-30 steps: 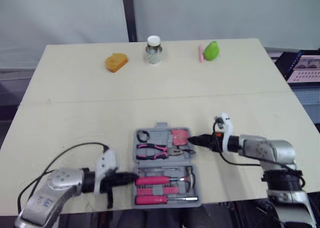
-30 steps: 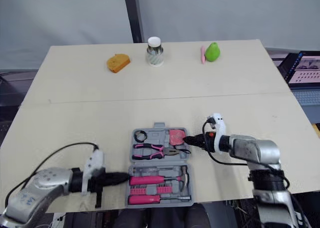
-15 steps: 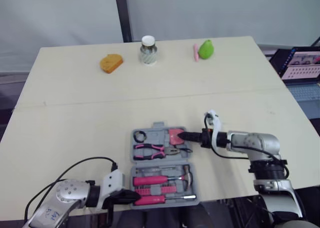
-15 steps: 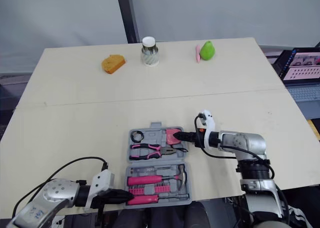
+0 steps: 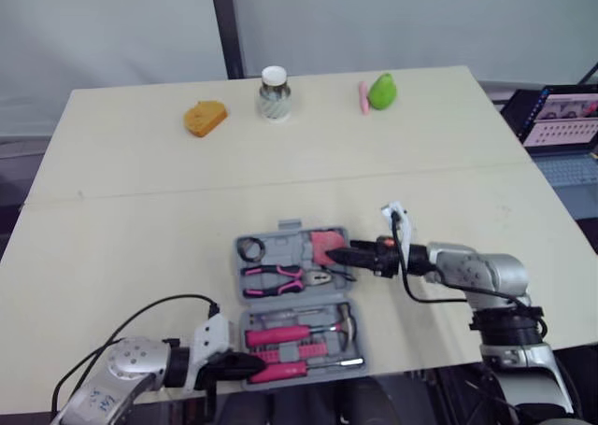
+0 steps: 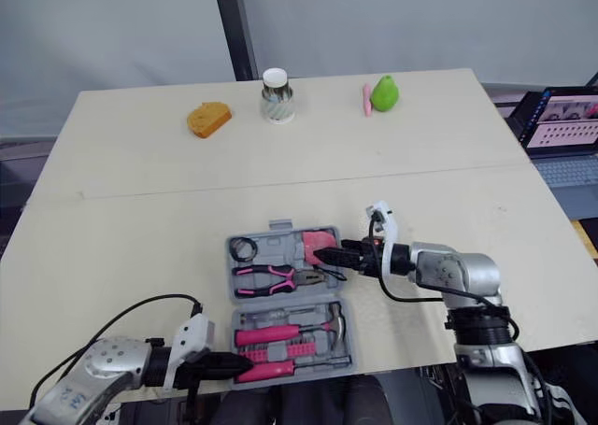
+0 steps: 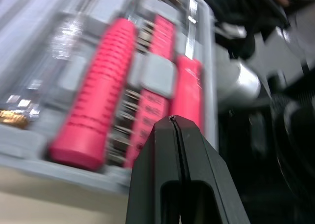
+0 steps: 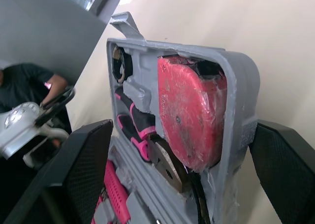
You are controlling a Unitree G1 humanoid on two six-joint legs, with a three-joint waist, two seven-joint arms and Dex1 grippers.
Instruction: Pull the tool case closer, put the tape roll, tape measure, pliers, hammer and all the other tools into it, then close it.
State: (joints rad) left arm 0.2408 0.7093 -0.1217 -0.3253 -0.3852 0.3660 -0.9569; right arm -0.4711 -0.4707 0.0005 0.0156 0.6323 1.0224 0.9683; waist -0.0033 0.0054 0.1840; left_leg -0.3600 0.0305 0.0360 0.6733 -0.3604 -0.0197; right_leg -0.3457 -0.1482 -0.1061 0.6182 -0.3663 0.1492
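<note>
Tool case (image 5: 278,250) nudged leftward since before, my right hand (image 5: 333,255) spread wide, astride its rim by the tape measure (image 5: 323,245) — my left hand (image 5: 255,361) pinched shut, empty, at its near edge.

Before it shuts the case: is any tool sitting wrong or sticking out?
Possibly the pink tape measure, in the far right corner of the tool case: it looks tilted in its pocket, with a dark gap along one edge. The pliers and hammer look seated.
</note>
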